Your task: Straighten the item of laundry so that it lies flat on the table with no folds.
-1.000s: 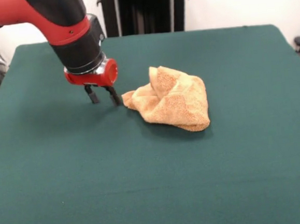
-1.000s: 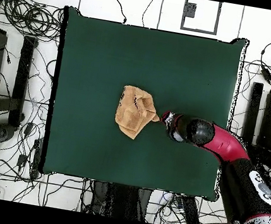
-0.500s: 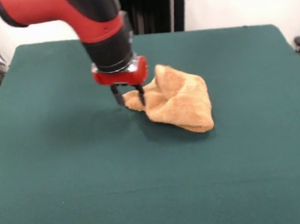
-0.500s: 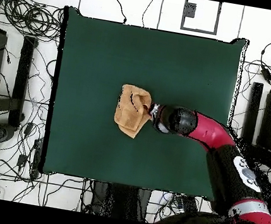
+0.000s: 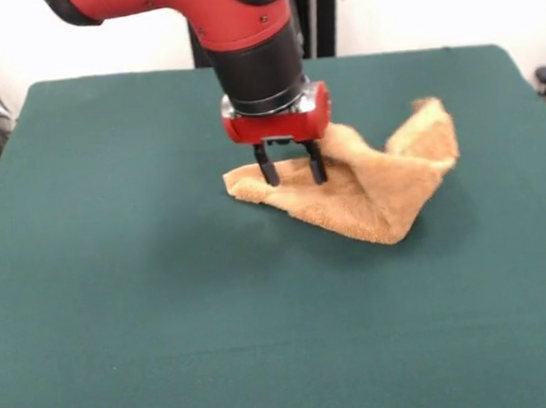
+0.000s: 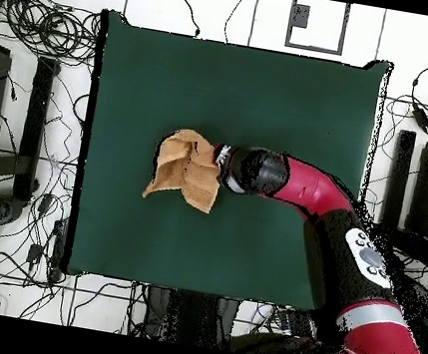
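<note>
Front view, left to right: bare green counter [image 5: 120, 301], then the towel's [image 5: 376, 191] low corner lying flat on the felt, then the hand [image 5: 290, 172] coming straight down from the red and black arm [image 5: 241, 36]. Its two dark fingers [image 5: 268, 169] stand apart, tips seen against the cloth of that low left end; they pinch no terry, but I cannot tell whether they press on it or are clear of it. Past the hand the towel runs right as a rumpled wedge, folded over itself, and its far right corner stands up off the counter in a peak. The towel sits a little right of the counter's middle.

Overhead, left to right: the counter [image 6: 271, 104], the towel [image 6: 184, 167] near the middle with a pointed flap reaching out to the left, then the hand [image 6: 222, 162] above the towel's right edge, with the arm [image 6: 307, 191] curving away to the lower right.
</note>
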Tool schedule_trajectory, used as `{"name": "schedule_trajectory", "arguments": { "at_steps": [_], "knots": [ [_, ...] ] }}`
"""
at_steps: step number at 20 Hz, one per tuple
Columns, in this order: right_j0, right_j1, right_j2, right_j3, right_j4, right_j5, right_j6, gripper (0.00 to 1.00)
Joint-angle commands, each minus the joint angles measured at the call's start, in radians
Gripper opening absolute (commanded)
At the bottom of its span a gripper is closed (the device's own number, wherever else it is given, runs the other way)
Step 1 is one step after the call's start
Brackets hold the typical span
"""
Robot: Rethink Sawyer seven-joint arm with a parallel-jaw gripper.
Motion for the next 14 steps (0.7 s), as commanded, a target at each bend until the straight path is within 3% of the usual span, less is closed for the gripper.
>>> {"name": "schedule_trajectory", "arguments": {
  "at_steps": [1, 14],
  "knots": [
    [0.040, 0.047, -0.017, -0.038, 0.074, -0.028, 0.180, 1.00],
    [0.014, 0.117, -0.014, -0.071, 0.054, -0.081, 0.118, 1.00]
  ]
}}
